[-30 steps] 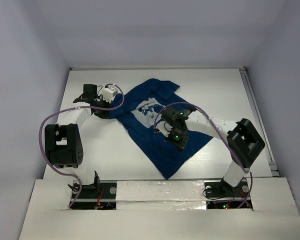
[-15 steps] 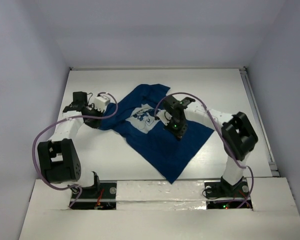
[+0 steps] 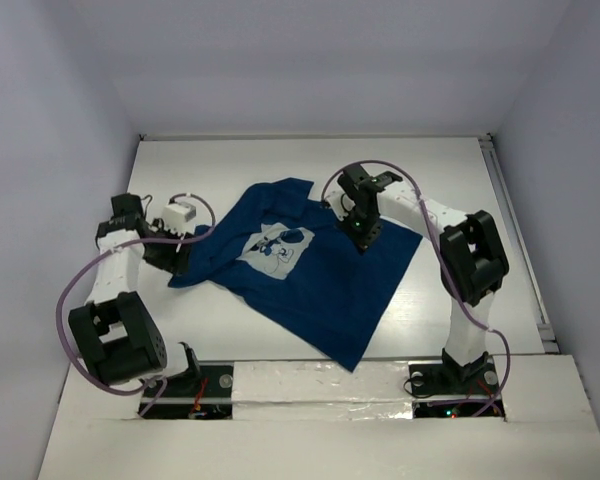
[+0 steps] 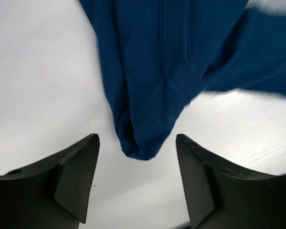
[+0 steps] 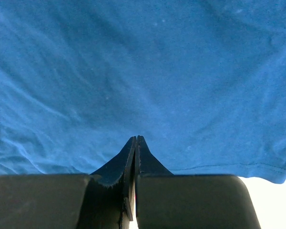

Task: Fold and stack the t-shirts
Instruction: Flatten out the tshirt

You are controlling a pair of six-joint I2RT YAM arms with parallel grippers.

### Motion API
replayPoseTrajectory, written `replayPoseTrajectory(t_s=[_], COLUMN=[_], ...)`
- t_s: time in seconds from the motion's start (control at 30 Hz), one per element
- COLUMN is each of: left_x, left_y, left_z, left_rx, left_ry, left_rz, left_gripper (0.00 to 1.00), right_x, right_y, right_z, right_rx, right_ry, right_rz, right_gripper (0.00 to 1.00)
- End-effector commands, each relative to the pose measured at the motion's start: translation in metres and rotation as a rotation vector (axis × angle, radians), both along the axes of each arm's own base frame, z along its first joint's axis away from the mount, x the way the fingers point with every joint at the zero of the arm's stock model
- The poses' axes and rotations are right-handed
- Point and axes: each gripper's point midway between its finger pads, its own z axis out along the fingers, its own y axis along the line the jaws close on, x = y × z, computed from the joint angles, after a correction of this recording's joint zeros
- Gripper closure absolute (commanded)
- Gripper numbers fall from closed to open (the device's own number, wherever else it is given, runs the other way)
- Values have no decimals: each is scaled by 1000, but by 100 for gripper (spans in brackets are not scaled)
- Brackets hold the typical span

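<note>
Dark blue t-shirt (image 3: 310,285) spread nearly flat on the white table (image 3: 230,165), lying at a slant across the middle, front side up, with a small white and pale blue graphic (image 3: 276,245) on the chest. One corner of the body points toward the near edge between the two arm bases; the collar end lies toward the far side. A bunched sleeve (image 4: 143,109) trails off to the left, and its rounded tip rests on the table. Left gripper (image 3: 172,262) stands at that left end. In the left wrist view (image 4: 137,142) its jaws are apart, with the sleeve tip lying between the two fingers (image 4: 74,174) and touching neither. Right gripper (image 3: 365,236) sits over the far right part of the shirt, near its edge. In the right wrist view (image 5: 136,139) the jaws are pressed together with no gap, their tips set into the cloth, which fills the view beyond them. The grip appears to pinch the fabric, and a stitched hem shows at the lower right. Both arms reach in from the near edge, with purple cables looping beside them.
</note>
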Motion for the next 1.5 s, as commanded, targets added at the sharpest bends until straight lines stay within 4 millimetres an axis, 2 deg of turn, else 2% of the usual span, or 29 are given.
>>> replayPoseTrajectory(t_s=[0.0, 0.03, 0.1, 0.13, 0.17, 0.23, 0.27, 0.3, 0.37, 0.4, 0.5, 0.6, 0.7, 0.9, 0.97, 1.07, 1.2, 1.3, 1.47], left_x=[37, 54, 75, 86, 102, 117, 122, 132, 143, 150, 165, 179, 187, 203, 203, 205, 204, 207, 214], left_y=[-20, -22, -38, -51, -58, -74, -99, -109, -125, -141, -162, -161, -164, -183, -198, -208, -224, -227, -217], left_z=[73, 107, 146, 171, 186, 185, 179, 161, 141, 124, 97, 64, 43, 32, 29, 20, 8, 6, -4], left_rx=[-107, -125, -201, -229, -238, -233, -239, -238, -231, -240, -212, -152, -112, -104, -101, -93, -89, -76, -20], left_ry=[-226, -308, -420, -477, -524, -525, -508, -464, -417, -384, -375, -338, -315, -332, -329, -317, -289, -296, -307], left_rz=[-58, -45, -97, -121, -132, -152, -209, -221, -236, -265, -302, -266, -241, -234, -254, -260, -275, -270, -231], left_gripper=[36, 21, 16, 16, 17, 20, 21, 21, 20, 19, 19, 18, 18, 19, 22, 27, 29, 30, 37], right_x=[-2, -3, -3, -4, -1, 4, 7, 9, 14, 15, 21, 23, 23, 18, 17, 15, 15, 15, 14], right_y=[7, 5, 4, 3, 2, 0, 0, 0, 1, 1, -4, -4, -2, 0, 1, 0, -4, -5, 2], right_z=[8, 2, -6, -11, -12, -12, -10, -8, -5, -5, -8, -10, -5, 6, 6, 2, -12, -18, -15], right_rx=[36, 27, 16, 6, -3, -18, -24, -26, -32, -31, -50, -55, -39, 11, 19, 14, -19, -27, 9], right_ry=[-23, -13, -7, 3, -5, -23, -34, -39, -56, -57, -70, -72, -80, -79, -74, -69, -51, -42, -34], right_rz=[10, 12, 11, 12, 8, -4, -13, -15, -26, -26, -40, -38, -37, -30, -30, -29, -29, -23, -14], right_gripper=[100, 100, 100, 100, 100, 100, 100, 99, 87, 86, 85, 80, 78, 79, 80, 83, 84, 85, 86])
